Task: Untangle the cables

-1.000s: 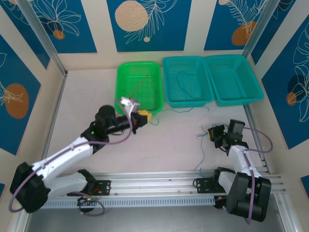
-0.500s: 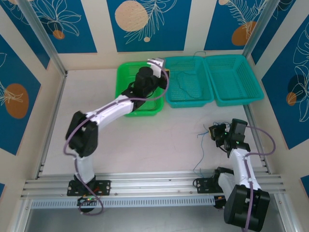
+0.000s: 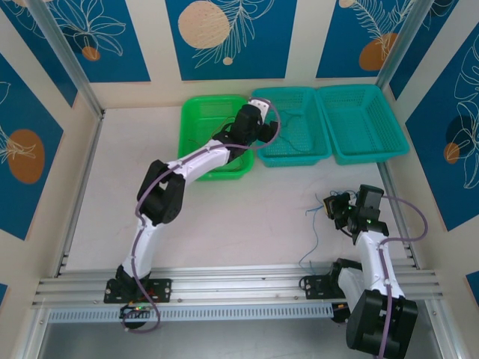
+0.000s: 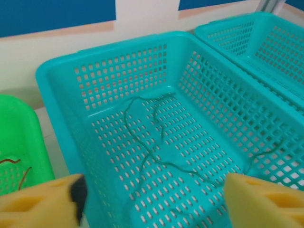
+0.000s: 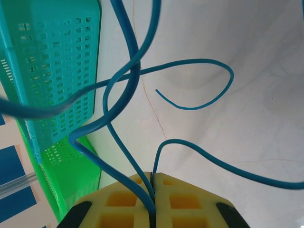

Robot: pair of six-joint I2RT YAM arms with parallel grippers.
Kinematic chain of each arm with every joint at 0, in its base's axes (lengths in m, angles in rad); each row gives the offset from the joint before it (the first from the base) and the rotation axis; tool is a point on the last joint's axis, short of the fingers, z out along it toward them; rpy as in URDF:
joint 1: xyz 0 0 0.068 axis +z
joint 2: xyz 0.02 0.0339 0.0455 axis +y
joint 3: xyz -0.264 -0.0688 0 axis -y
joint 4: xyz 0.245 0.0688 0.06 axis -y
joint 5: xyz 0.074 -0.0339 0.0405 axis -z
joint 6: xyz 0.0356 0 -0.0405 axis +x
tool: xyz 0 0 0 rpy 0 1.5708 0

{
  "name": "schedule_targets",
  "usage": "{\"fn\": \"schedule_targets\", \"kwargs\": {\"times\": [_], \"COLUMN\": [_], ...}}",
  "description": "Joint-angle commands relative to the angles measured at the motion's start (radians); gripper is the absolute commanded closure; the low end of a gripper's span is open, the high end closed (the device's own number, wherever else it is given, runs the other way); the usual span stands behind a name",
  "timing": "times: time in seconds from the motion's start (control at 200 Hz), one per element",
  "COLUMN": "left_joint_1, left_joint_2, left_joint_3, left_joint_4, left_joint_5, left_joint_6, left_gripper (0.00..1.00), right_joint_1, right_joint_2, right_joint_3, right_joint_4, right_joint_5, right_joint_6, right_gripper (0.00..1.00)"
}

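My left gripper (image 3: 263, 123) hovers over the left end of the middle teal basket (image 3: 314, 155), open, its yellow fingers (image 4: 42, 204) wide apart with nothing between them. A thin teal-green cable (image 4: 151, 151) lies curled on the floor of that basket (image 4: 61, 118), and one strand climbs its right wall. A red-brown cable (image 4: 10, 162) lies in the green basket (image 4: 28, 137). Over the table at the right, my right gripper (image 3: 337, 206) is shut on blue cables (image 5: 121, 80), which loop out from between its pads (image 5: 190, 199). One blue strand (image 3: 313, 228) trails down toward the near rail.
Three baskets stand in a row at the back: green (image 3: 191, 131), middle teal, right teal (image 3: 397, 142). My left arm reaches across the green basket. The aluminium rail (image 3: 239, 288) runs along the near edge, with blue patterned walls around.
My left arm swung from above the table in front of the green basket down over the middle teal basket, trailing a teal-green cable, and its jaws have opened. The right arm has stayed put.
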Motion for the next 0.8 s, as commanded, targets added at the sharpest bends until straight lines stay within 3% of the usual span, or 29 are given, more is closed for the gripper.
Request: {"fn": "schedule_targets", "kwargs": {"times": [0.0,0.135,0.29,0.47,0.6,0.795], "left_joint_1": [-0.012,-0.012,-0.013,-0.013,-0.018,-0.023], "left_joint_2": [-0.067,-0.204,-0.428,-0.654,-0.811,-1.023], "left_joint_3": [0.027,-0.106,-0.370,-0.653,-0.861,-1.103], "left_joint_4": [-0.027,0.011,0.140,0.227,0.277,0.228], "left_joint_5": [0.066,0.132,0.286,0.435,0.524,0.551], "left_joint_6": [0.033,0.011,-0.030,-0.004,0.090,0.277], "left_gripper": [0.15,0.11,0.12,0.12,0.12,0.12], "right_joint_1": [-0.007,-0.006,0.047,0.273,0.458,0.617], "right_joint_2": [-0.010,0.002,0.039,0.093,0.164,0.309], "right_joint_3": [0.033,0.057,0.131,0.267,0.360,0.492], "right_joint_4": [-0.017,0.022,-0.010,-0.097,-0.095,-0.082], "right_joint_5": [-0.044,-0.172,-0.323,-0.333,-0.332,-0.393], "right_joint_6": [-0.043,-0.158,-0.336,-0.523,-0.614,-0.705], "right_gripper": [1.00,1.00,1.00,1.00,1.00,1.00]}}
